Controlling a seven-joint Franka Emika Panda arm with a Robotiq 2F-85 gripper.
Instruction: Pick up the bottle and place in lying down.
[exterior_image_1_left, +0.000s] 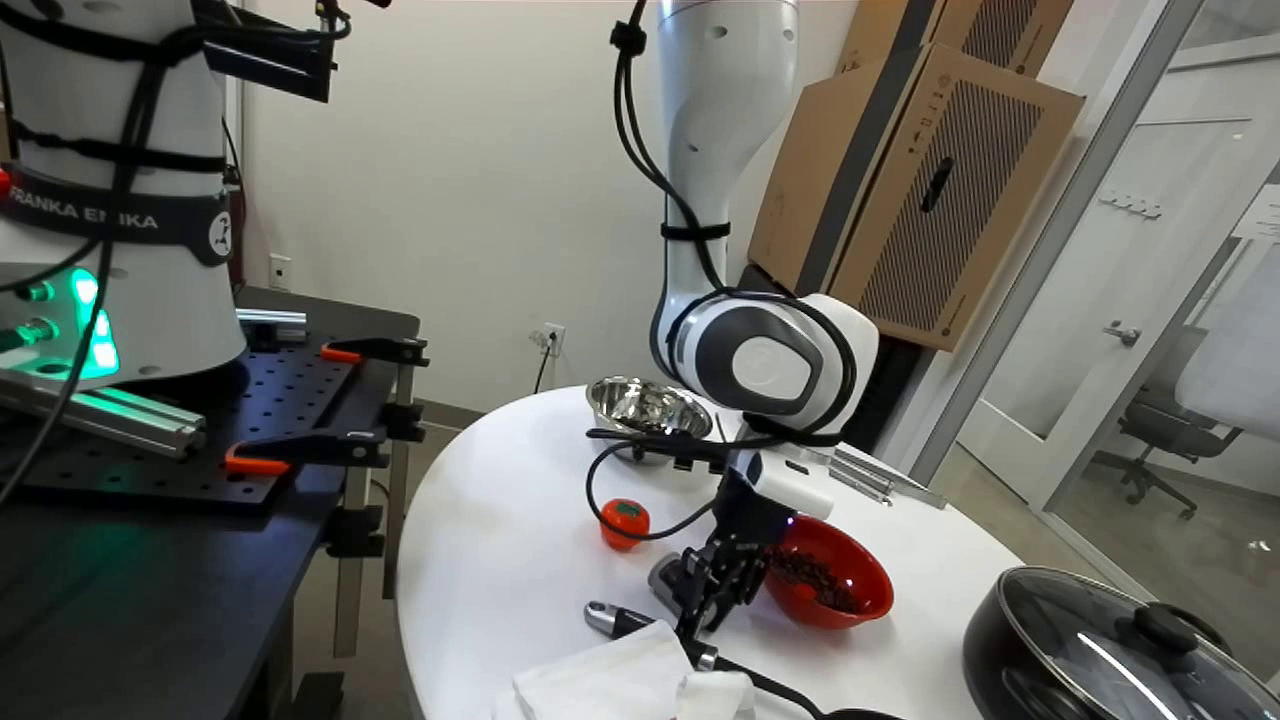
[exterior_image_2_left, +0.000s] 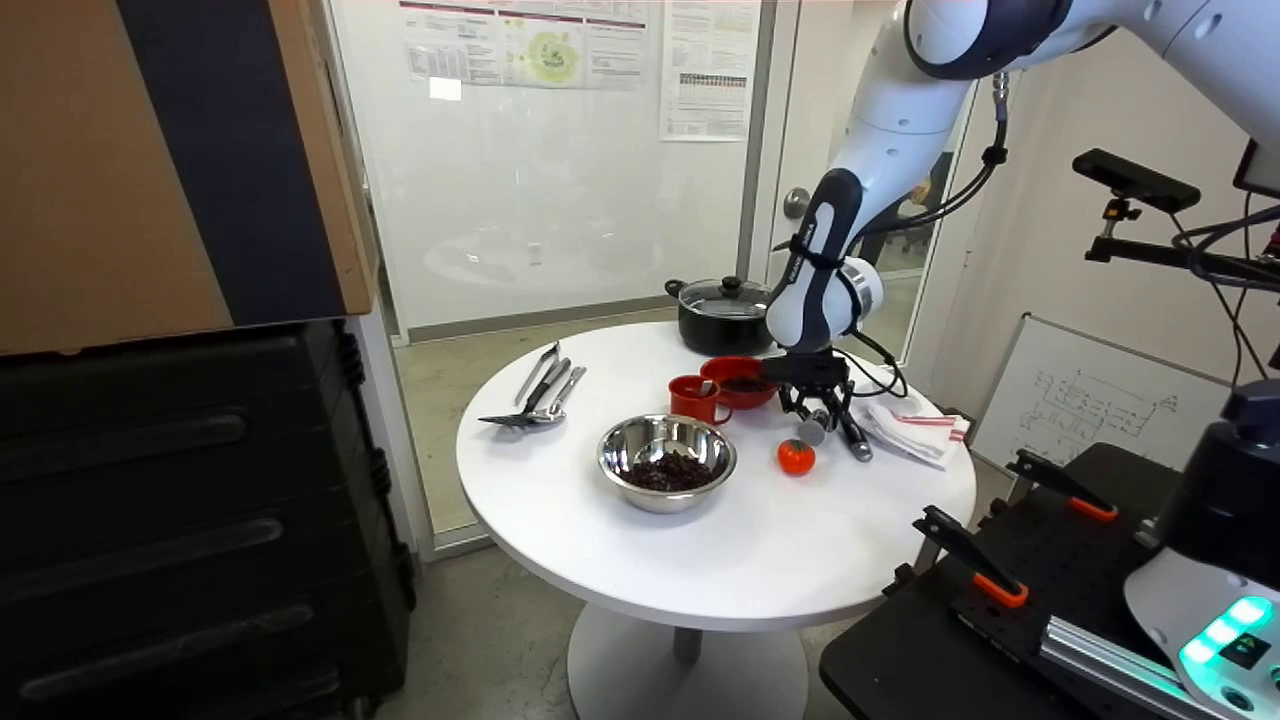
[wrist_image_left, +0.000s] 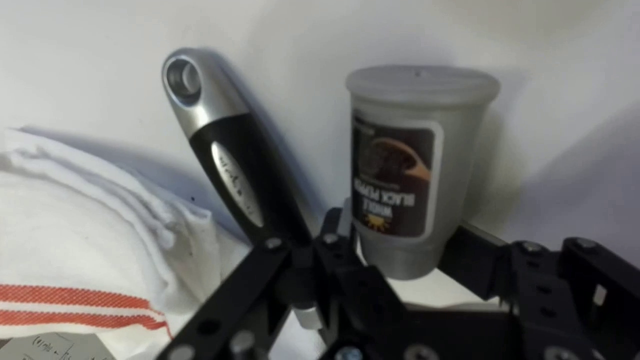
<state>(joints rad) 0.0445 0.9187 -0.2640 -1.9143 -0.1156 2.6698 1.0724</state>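
White table (exterior_image_2_left: 540, 500), bottle (wrist_image_left: 415, 172) (black pepper), gripper (wrist_image_left: 400, 242) around it

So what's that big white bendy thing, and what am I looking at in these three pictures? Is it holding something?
The bendy thing is a white jointed robot arm. At its end is a black gripper, which pinches things like a hand. Two pictures come from cameras standing away from the arm; the close-up comes from a camera on its wrist. On the round white table are a shiny metal bowl, a red bowl, a red mug, a red tomato, a black pot with a glass lid, black and silver kitchen tools and a white cloth with red stripes. The gripper's two fingers sit on either side of a grey plastic bottle labelled whole black pepper. I can't tell whether they're squeezing it.
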